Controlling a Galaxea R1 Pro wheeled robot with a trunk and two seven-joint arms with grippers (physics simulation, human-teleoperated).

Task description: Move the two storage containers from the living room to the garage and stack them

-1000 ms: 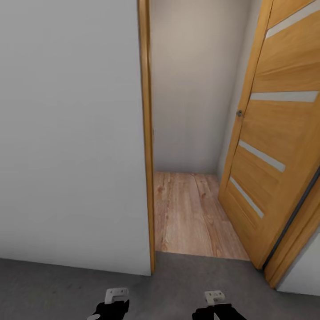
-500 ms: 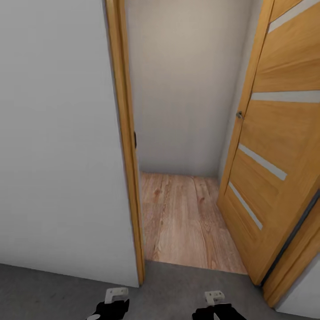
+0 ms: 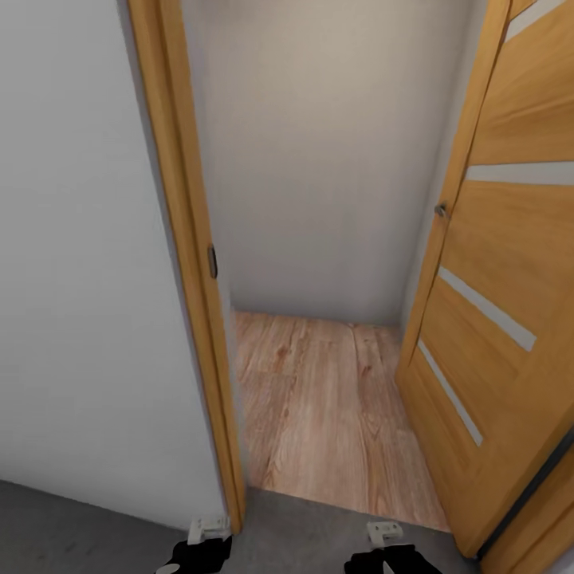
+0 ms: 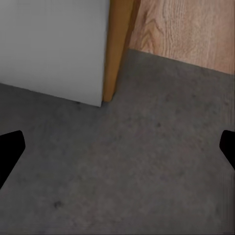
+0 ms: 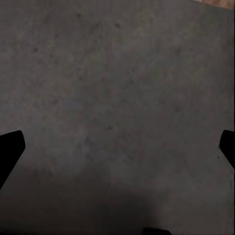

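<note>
Facing a doorway (image 3: 319, 263) from grey concrete floor (image 4: 137, 171); no bins visible. Left gripper (image 4: 117, 147) and right gripper (image 5: 117, 147) spread, empty. Best steered centred, clear of the door frame (image 3: 187, 263) and open door (image 3: 502, 319).

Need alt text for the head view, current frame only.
An open doorway seen from above: a wooden door frame on the left, an open wooden door with pale horizontal strips on the right, and light wood plank flooring running to a plain pale wall. Dark grey concrete floor lies nearest, with both arms' ends at the bottom edge.
</note>
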